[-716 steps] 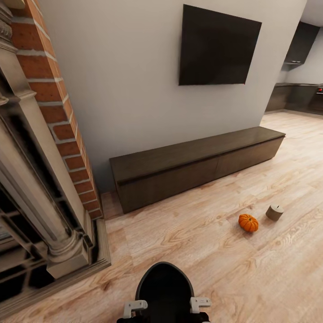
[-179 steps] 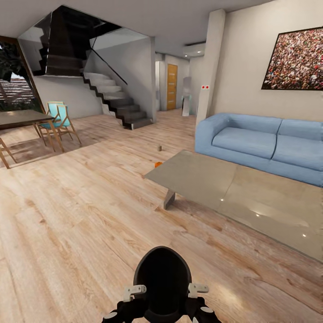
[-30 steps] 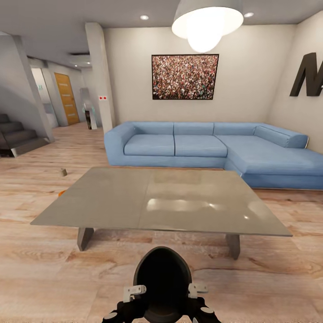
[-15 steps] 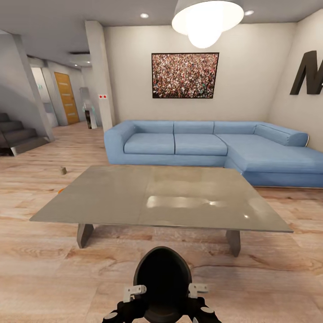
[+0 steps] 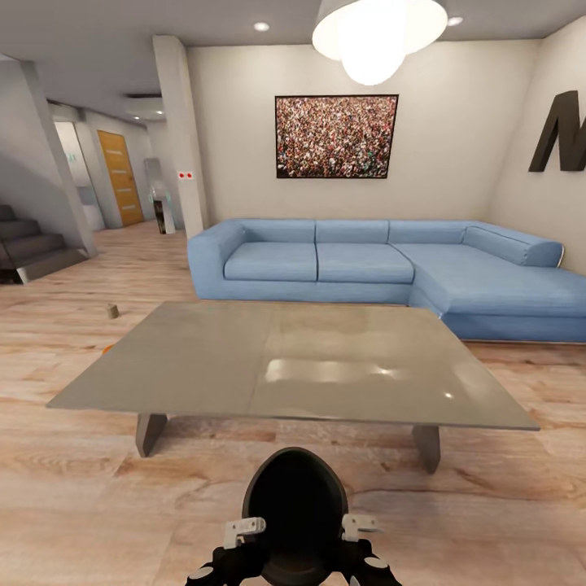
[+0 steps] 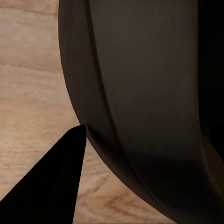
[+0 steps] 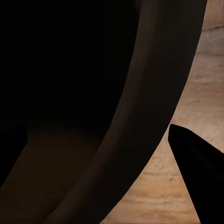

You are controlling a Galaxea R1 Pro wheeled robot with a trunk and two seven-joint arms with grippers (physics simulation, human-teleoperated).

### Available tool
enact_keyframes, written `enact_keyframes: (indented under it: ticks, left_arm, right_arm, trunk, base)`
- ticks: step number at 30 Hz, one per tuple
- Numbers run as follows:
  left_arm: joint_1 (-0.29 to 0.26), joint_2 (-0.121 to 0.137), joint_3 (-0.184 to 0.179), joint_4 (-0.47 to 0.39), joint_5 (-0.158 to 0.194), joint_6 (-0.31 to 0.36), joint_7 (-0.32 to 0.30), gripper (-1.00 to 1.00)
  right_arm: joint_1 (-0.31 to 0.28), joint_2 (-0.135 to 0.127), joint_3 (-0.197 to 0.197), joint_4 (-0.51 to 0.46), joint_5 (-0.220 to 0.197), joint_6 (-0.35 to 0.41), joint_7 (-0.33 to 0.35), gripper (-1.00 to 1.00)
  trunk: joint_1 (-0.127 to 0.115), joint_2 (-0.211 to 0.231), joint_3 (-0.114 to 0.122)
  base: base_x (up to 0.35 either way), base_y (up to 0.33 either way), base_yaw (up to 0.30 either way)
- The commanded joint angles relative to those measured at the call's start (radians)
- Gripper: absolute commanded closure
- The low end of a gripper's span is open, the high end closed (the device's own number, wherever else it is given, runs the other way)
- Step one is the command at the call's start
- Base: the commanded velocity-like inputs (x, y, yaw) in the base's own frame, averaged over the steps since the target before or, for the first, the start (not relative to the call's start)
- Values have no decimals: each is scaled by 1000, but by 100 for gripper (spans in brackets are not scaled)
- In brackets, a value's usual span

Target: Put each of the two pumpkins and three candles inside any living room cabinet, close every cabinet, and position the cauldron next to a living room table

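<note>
One candle (image 5: 111, 311), a small grey stub, stands on the wood floor far to the left, beyond the low grey table (image 5: 203, 358). A sliver of orange pumpkin (image 5: 107, 348) peeks out past the table's left edge, mostly hidden by the tabletop. The cabinet is out of view. The black cauldron is between my grippers at the bottom middle of the head view. In each wrist view a dark finger (image 6: 51, 186) (image 7: 196, 163) lies beside a dark curved surface, over wood floor. How the jaws stand is unclear.
A blue corner sofa (image 5: 366, 268) runs behind the table and along the right. Stairs (image 5: 28, 252) and a hallway with an orange door (image 5: 120, 175) lie at the left. A pillar (image 5: 183, 138) stands by the sofa's left end. Open floor lies left of the table.
The head view has shifted slightly and the table sits a bit lower and wider in it: the camera moved. The candle, pumpkin and arms hold their places.
</note>
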Motion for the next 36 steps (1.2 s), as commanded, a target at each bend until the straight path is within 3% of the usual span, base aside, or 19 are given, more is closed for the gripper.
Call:
enact_keyframes:
  ticks: [1, 36]
  left_arm:
    - [0, 7, -17, -5, 17, 5, -35, 100]
    - [0, 7, -17, -5, 18, 5, -34, 100]
  right_arm:
    - [-2, -2, -1, -5, -26, 6, 22, 100]
    - [-2, -2, -2, -3, -26, 8, 21, 100]
  trunk:
    - [0, 0, -1]
    - [0, 0, -1]
  base:
    - [92, 0, 0]
    - [83, 0, 0]
